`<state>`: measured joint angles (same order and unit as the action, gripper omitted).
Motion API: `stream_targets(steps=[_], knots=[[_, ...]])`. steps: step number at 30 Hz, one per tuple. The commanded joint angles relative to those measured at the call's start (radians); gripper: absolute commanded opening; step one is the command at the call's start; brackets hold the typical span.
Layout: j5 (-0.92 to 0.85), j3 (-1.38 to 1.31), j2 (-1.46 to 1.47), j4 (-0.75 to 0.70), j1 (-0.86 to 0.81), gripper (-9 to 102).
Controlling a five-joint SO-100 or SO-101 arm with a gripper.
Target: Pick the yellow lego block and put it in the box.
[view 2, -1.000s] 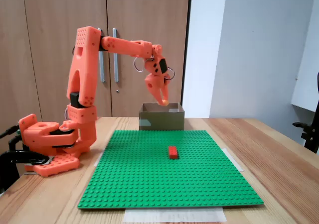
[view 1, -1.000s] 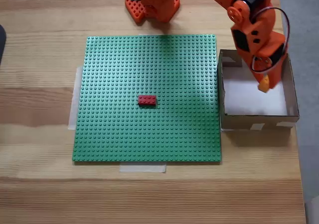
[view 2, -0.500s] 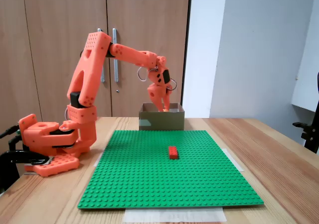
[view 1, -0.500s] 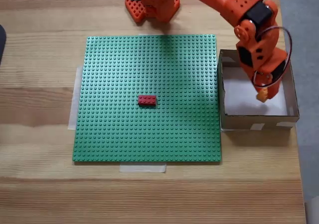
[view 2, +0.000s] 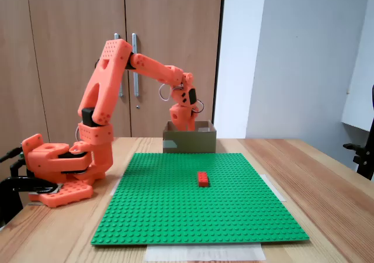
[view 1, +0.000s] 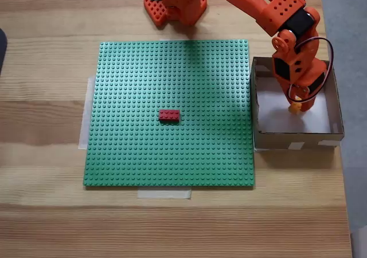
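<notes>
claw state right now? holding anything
claw: shut on the yellow lego block, lowered inside the box.

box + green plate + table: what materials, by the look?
The box: brown cardboard, matte, pale tape patches on its walls, white bottom. The green baseplate: probably moulded plastic, with a regular stud grid and slight sheen. The table: wood or wood-look laminate, grain visible; can't tell which.

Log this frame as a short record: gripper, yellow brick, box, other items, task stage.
gripper: lowered inside the box, shut on the yellow lego block
yellow lego block: between the fingers, not released
box: on the wooden table, against the right edge of the green baseplate in the top-down fixed view
red brick: near the baseplate's centre
task stage: release pending
</notes>
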<state>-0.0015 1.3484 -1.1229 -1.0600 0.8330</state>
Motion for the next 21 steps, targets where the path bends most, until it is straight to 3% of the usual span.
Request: stream_targets(steps=[1,10,21], knots=[[0.009,-0.008,-0.006,-0.009,0.011,7],[0.014,-0.008,-0.018,-0.006,0.0,15],[-0.025,0.043,-0.126,0.048,-0.021,13]])
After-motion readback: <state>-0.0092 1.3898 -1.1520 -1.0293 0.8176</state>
